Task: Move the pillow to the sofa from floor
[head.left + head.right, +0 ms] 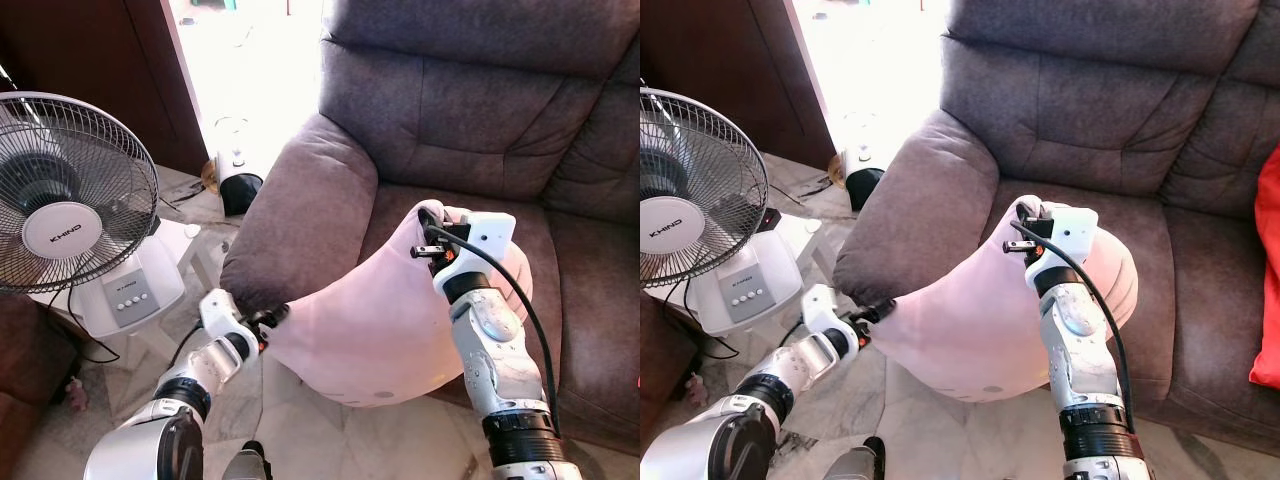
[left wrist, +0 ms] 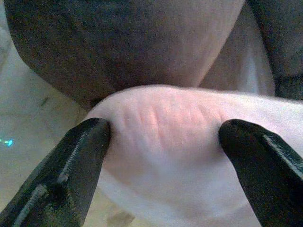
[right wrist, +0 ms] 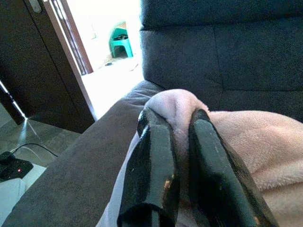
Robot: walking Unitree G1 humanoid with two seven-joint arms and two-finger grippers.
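Starting at my far left, a white standing fan (image 1: 70, 200) sits beside the sofa's armrest (image 1: 300, 215), with a small white-and-black appliance (image 1: 238, 170) behind it on the tiled floor (image 1: 290, 430) near the bright doorway; neither is in the way of the carry. Next comes my left end effector (image 1: 272, 317), low and reaching forward, its two black fingers spread around the lower left corner of the pillow (image 1: 380, 320); in the left wrist view the fingers (image 2: 71, 165) bracket the bulging pink fabric, pressing in on both sides, so I judge it is gripping that corner, though loosely. I read this as the support point that keeps the bottom of the pillow from dragging or swinging against the armrest. The pillow itself is pale pink, soft and plush-looking, sagging into a rounded, slack shape between the two holds; it hangs clear of the floor, in front of the seat cushion (image 1: 560, 270) and partly over its front edge, not yet resting on it. Further right and higher, my right end effector (image 3: 176, 120) is pinched together on a fold at the pillow's top corner, fabric squeezed up between the fingers, which carries most of the weight. The dark brownish-grey sofa (image 1: 480, 110) waits directly behind, and a red cushion (image 1: 1265, 270) shows at its far right.
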